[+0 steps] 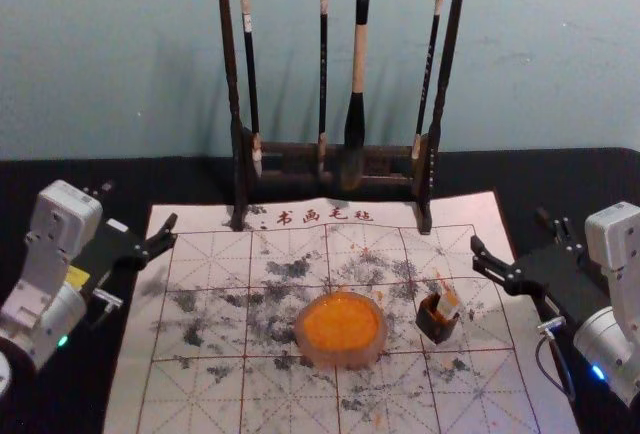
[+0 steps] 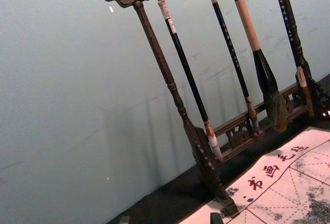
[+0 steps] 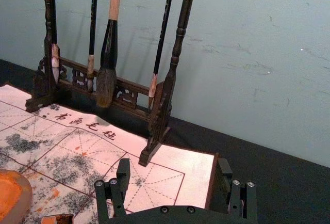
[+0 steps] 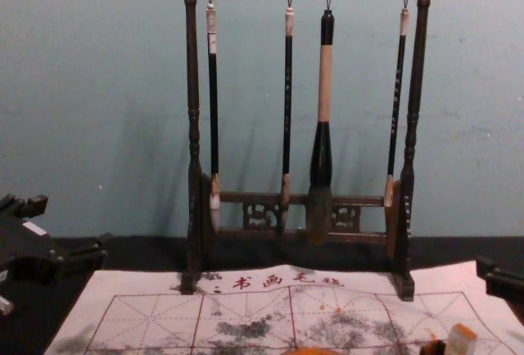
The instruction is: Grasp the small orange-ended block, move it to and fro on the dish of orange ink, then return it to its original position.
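Small block point(image 1: 448, 303): roughly upright in dark holder point(image 1: 435, 322), toward right edge of mat point(image 1: 465, 211) | from right gripper point(image 1: 510, 229), the nearer: inward, robot-side | left gripper point(image 1: 140, 204): by far-left corner | both pairs of jaws spread

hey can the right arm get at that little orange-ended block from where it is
Probably yes. The right claw is open, off to the right of the block, which pokes up from a dark box. Nothing seems in between; the dish sits on the other side.
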You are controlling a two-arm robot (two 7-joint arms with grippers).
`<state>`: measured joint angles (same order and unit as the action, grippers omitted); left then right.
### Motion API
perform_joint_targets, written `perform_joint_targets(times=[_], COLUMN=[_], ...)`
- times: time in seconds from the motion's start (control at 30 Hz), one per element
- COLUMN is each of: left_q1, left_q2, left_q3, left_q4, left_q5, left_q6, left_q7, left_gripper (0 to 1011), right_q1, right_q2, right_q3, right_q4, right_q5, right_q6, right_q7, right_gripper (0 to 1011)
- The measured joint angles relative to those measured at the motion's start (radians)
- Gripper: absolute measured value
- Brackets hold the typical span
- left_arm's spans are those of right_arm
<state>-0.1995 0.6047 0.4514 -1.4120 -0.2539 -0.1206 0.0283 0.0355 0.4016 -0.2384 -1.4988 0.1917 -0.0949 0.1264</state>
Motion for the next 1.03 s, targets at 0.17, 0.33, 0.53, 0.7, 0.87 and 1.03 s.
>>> perform_joint_targets(times=[0.17,0.33,0.53,0.7,0.87,1.03], left_q1=[0.000,0.000,0.000,0.000,0.000,0.000], left_q2=[0.000,0.000,0.000,0.000,0.000,0.000], left_q3=[0.000,0.000,0.000,0.000,0.000,0.000], left_q4=[0.000,0.000,0.000,0.000,0.000,0.000], left_q5=[0.000,0.000,0.000,0.000,0.000,0.000], left_q6=[0.000,0.000,0.000,0.000,0.000,0.000], left_q7=[0.000,0.000,0.000,0.000,0.000,0.000], left_gripper=[1010,1010,1010,1010,1010,1010], right_q1=[0.000,0.000,0.000,0.000,0.000,0.000], right_q2=[0.000,0.000,0.001,0.000,0.000,0.000], right_q3=[0.000,0.000,0.000,0.000,0.000,0.000], right_q4=[0.000,-0.001,-0.001,-0.001,-0.001,-0.001], right_q5=[0.000,0.001,0.001,0.001,0.001,0.001], right_q6=[0.000,0.000,0.000,0.000,0.000,0.000], right_q7=[0.000,0.000,0.000,0.000,0.000,0.000], right_gripper=[1002,1002,1002,1002,1002,1002])
